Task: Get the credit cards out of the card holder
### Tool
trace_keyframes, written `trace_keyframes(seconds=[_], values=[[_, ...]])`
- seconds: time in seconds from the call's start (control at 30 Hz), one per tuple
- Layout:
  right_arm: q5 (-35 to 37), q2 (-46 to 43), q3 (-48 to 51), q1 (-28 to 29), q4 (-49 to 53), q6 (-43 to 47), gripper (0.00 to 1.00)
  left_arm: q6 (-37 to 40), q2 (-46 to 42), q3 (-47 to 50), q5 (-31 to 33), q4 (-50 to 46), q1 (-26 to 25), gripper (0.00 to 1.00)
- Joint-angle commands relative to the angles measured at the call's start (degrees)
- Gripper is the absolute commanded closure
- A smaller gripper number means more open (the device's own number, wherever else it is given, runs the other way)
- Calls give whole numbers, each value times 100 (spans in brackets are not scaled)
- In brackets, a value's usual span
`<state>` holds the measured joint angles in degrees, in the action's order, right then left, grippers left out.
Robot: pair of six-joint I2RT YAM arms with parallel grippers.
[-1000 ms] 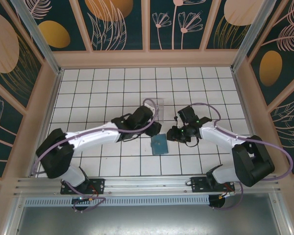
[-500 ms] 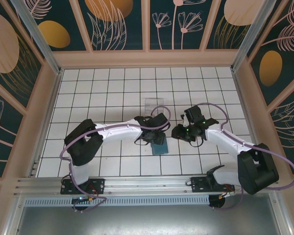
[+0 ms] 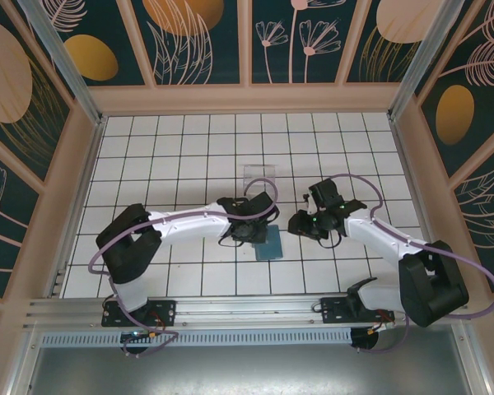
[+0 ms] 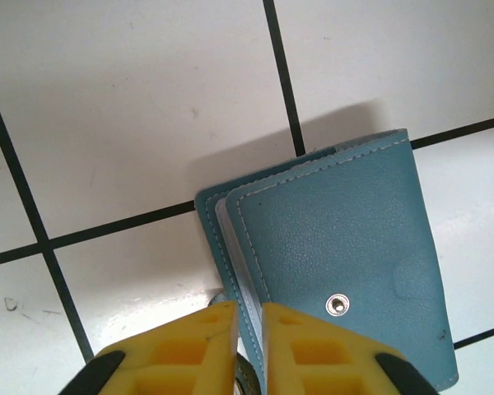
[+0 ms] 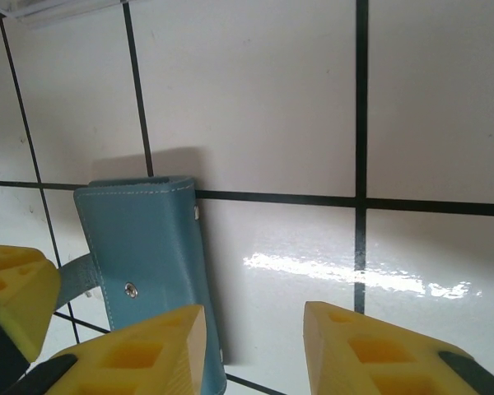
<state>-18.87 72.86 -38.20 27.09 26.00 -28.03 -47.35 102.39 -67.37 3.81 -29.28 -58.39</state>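
— Left claw (image 3: 247, 231) sits at the wallet's (image 3: 272, 245) left edge, seen from above; right claw (image 3: 300, 224) hangs just beside its right edge. Clear tray (image 3: 259, 175) lies behind, contents too faint to tell.
— Left wrist?
— Its fingers (image 4: 181, 354) are narrowed to a slit at the wallet's edge. Stud (image 4: 337, 305) bare; pale layers between the covers, cards hidden.
— Right wrist?
— Strap (image 5: 78, 276) runs into the left claw, apparently pinched. Right claw half open, empty. Wallet looks light, soft, slippery on glossy tile: pin it, peel the cover.
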Motion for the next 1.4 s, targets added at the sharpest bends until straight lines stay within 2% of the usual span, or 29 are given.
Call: trace_keyframes(seconds=[0.0, 0.13, 0.2, 0.4, 0.53, 0.67, 0.97, 1.37], values=[[310, 154, -243, 303, 254, -218, 63, -116, -357, 326, 147, 301, 19, 87], [757, 503, -608, 782, 539, -338, 62, -160, -915, 908, 43, 1043, 23, 92], [988, 715, -827, 1019, 712, -365, 58, -262, -1172, 1276, -108, 1508, 73, 92], [1483, 1271, -1551, 1545, 1175, -423, 40, -614, -1783, 2392, -605, 2625, 402, 95], [1538, 1707, -1980, 1790, 1364, -255, 25, -852, -2056, 3168, -1081, 3566, 635, 94], [1490, 2208, -2391, 2029, 1567, -103, 17, -937, -2193, 3612, -1356, 4063, 807, 94], [1665, 3009, -3045, 2395, 2012, -36, 10, -1044, -2067, 4047, -1605, 4492, 943, 94], [1949, 3249, -3148, 2451, 2362, 120, 9, -964, -2122, 4033, -1533, 4315, 971, 94]])
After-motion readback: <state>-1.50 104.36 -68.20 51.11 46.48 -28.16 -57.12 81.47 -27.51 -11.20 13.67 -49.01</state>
